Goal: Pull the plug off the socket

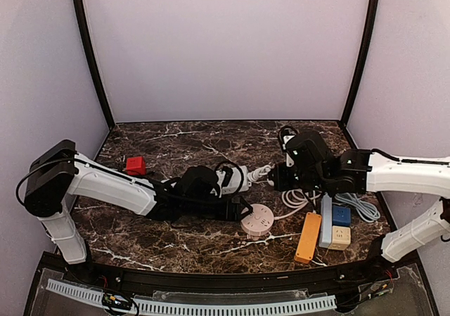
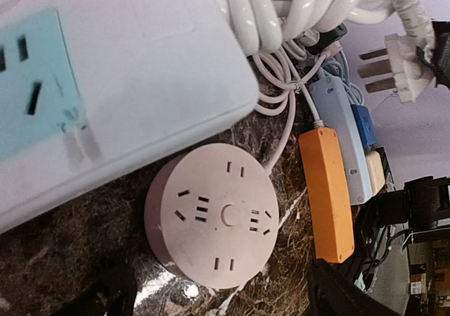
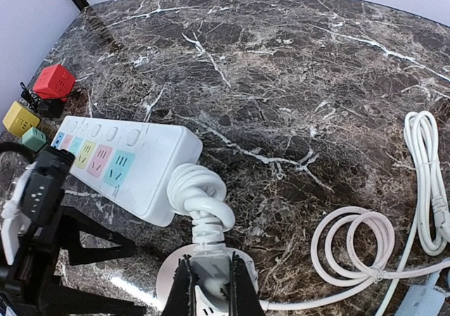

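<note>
Power strip (image 2: 140,70), blurred, ran off the left wrist view's top and left edges. Plug (image 3: 209,277) got clipped by the right wrist view's bottom edge.

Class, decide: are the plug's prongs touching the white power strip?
Apart. The left wrist view shows the plug with bare prongs in open air, well clear of the white power strip.

Top looks down; both wrists see strip (image 3: 126,158)
</note>
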